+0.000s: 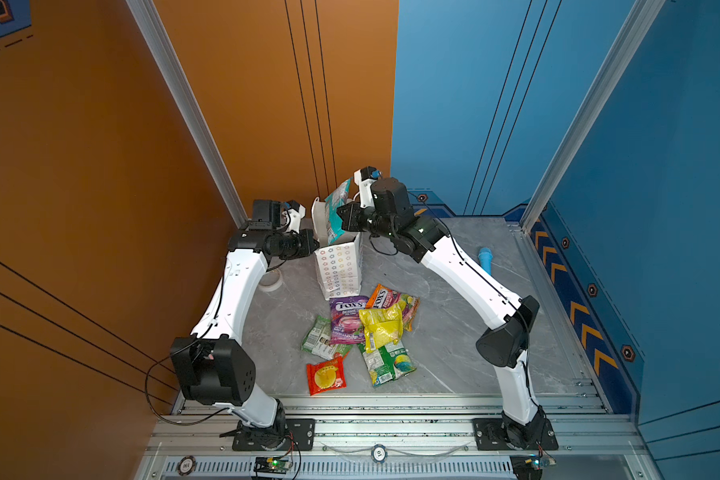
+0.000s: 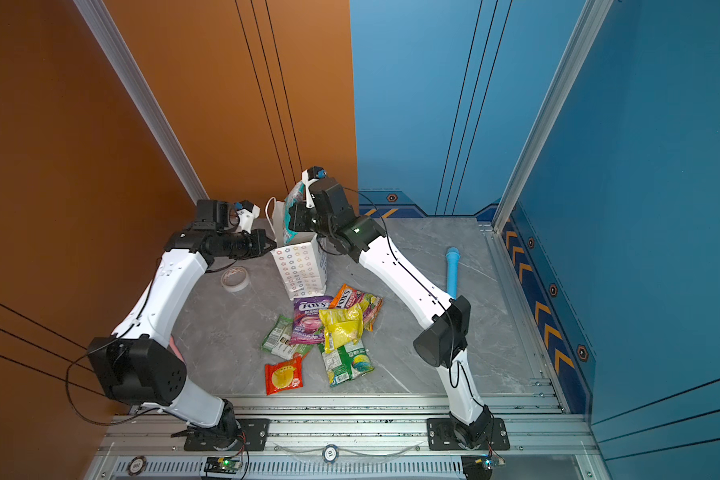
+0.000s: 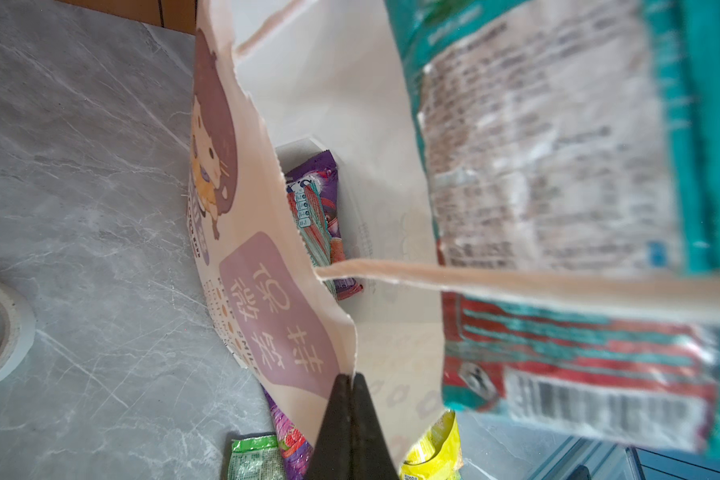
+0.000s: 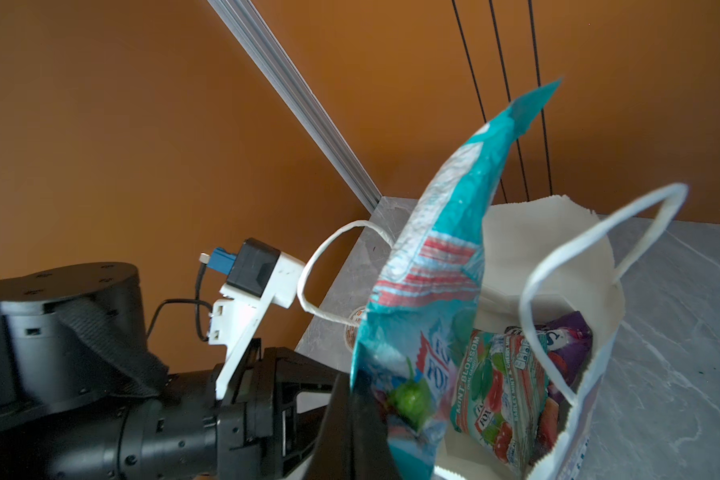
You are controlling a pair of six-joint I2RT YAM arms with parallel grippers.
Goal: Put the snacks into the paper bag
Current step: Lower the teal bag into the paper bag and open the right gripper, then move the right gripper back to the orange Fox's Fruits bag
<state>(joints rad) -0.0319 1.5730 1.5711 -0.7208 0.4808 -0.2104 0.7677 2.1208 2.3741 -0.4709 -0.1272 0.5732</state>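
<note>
On the grey marble tabletop [image 1: 454,332], loose snacks [image 1: 366,328] lie nearer than both grippers. The left gripper [image 3: 352,382], jaws closed, pinches the paper bag [image 1: 339,266] by its rim; the right gripper [image 4: 352,386] clamps a teal packet [image 1: 335,208] at the bag's mouth. Beyond them stand an orange wall [image 1: 100,166] and a blue wall [image 1: 474,83].

Robot lab cell; aluminium rail frame [image 1: 188,108]; orange panel [image 1: 80,166]; blue panel [image 1: 661,166]

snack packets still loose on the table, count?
6: purple, orange and yellow overlapping by the bag; green left; another green and red nearest the camera. Others may hide beneath.
</note>
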